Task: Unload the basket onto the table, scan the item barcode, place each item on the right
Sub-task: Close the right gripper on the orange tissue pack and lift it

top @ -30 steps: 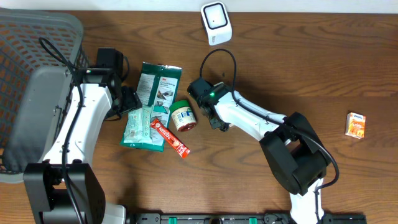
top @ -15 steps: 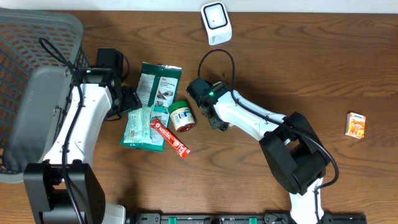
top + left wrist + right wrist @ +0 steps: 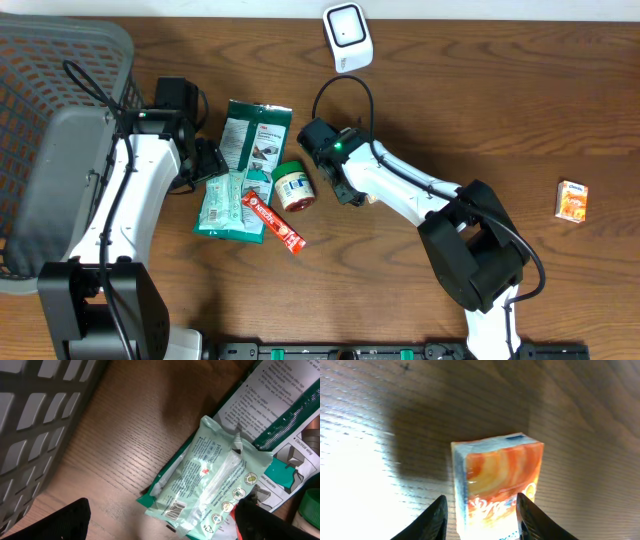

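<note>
Right gripper near table centre, jaws partly open around small orange carton; carton upright between fingers, resting on wood, shadow below. Overhead view hides carton under wrist. White scanner at 12 o'clock, well apart from gripper. Left gripper at 9 o'clock, jaws spread wide and holding nothing, above pale green wipes pack. Green-lidded jar and red stick pack beside wipes. Grey basket at 10 o'clock. Second orange carton at 3 o'clock.

Orange box, pale-edged, stands upright between the fingers.
</note>
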